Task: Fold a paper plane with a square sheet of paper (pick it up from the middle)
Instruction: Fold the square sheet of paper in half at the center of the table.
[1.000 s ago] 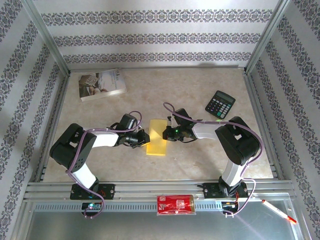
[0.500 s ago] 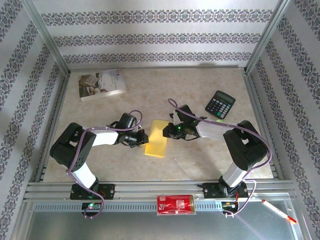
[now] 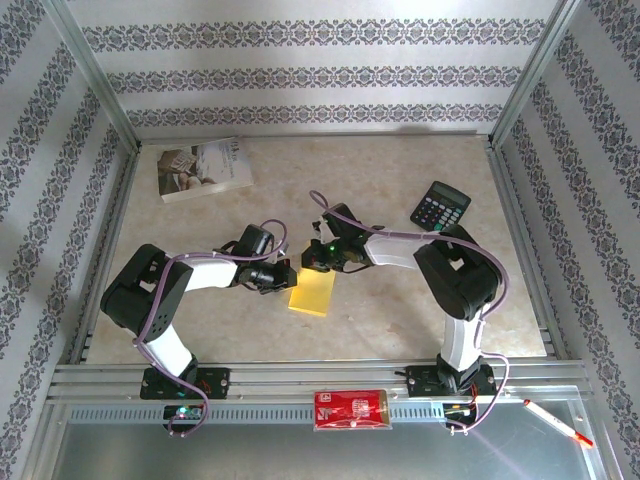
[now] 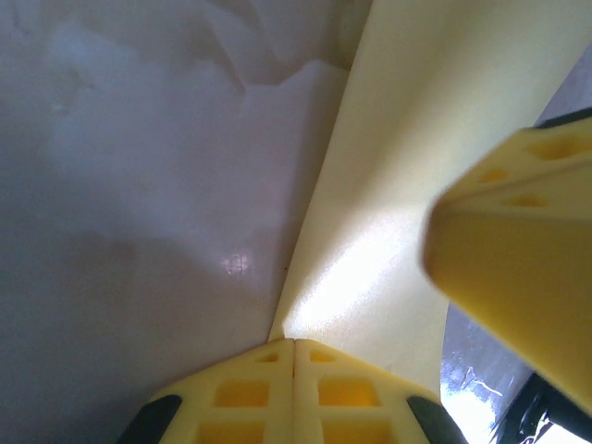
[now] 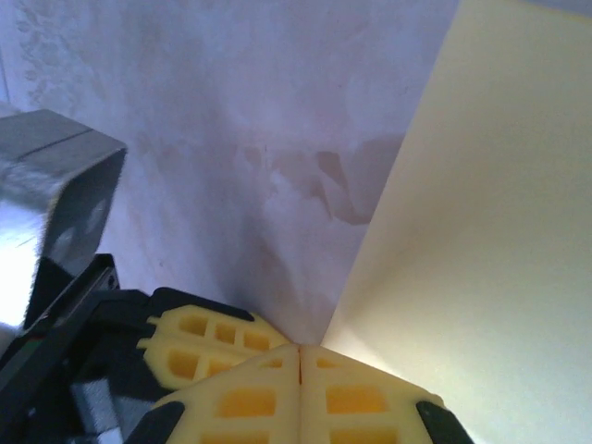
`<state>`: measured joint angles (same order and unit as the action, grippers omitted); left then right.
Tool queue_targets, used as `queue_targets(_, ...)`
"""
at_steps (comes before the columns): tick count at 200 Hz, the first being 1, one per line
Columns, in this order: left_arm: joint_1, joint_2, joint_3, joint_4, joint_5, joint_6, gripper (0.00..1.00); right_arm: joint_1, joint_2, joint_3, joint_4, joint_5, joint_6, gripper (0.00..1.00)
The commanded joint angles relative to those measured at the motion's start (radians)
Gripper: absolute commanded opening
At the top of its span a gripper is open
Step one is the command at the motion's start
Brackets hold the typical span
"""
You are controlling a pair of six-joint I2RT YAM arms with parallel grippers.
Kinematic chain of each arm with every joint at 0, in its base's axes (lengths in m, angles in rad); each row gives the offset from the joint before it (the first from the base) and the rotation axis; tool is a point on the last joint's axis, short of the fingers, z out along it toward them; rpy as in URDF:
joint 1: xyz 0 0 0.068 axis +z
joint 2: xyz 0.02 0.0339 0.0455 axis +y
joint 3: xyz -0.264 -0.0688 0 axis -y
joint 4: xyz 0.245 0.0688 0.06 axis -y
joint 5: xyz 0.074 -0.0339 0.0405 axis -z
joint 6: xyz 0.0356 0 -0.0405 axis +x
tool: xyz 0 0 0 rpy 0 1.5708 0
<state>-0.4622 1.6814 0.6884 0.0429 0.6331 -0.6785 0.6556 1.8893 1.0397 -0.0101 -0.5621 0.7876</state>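
The square sheet of paper (image 3: pixel 313 296) is a folded yellow strip lying flat on the table's middle. My left gripper (image 3: pixel 289 280) is shut, its tips touching the strip's left edge. My right gripper (image 3: pixel 309 262) is shut too, over the strip's far left corner, close beside the left one. In the left wrist view the paper (image 4: pixel 435 120) runs up and right from my shut tips (image 4: pixel 294 344), with a right finger (image 4: pixel 518 259) above it. In the right wrist view the paper (image 5: pixel 499 231) starts at my shut tips (image 5: pixel 301 351), next to the left fingers (image 5: pixel 208 338). The strip's far end is hidden under the right wrist.
A white printed book (image 3: pixel 203 168) lies at the far left and a black calculator (image 3: pixel 440 208) at the far right. A red packet (image 3: pixel 350 408) and a pen (image 3: pixel 555 420) rest on the near metal rail. Aluminium frame posts bound the table.
My right gripper has swung left across the strip's far end and now sits next to the left gripper. Less of the yellow strip shows. The left gripper has hardly moved.
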Motion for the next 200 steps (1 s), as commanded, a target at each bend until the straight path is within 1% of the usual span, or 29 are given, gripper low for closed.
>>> queue_targets(1, 0.01, 0.061, -0.025, -0.148, -0.088, 0.04, 0.0, 0.019, 0.036, 0.043, 0.01, -0.015, 0.025, 0.01)
queue_targets(42, 0.005, 0.063, -0.018, -0.171, -0.11, 0.054, 0.0, 0.032, 0.086, 0.068, 0.0, -0.006, 0.03, 0.0)
queue_targets(65, -0.002, 0.063, -0.008, -0.206, -0.135, 0.076, 0.0, 0.03, 0.106, 0.084, -0.027, 0.019, 0.021, 0.0)
queue_targets(115, -0.024, 0.096, 0.012, -0.29, -0.193, 0.128, 0.0, -0.013, 0.134, 0.093, -0.053, 0.058, 0.0, 0.0)
queue_targets(200, -0.047, 0.112, -0.004, -0.313, -0.229, 0.142, 0.0, -0.094, 0.172, 0.127, -0.084, 0.087, -0.033, 0.0)
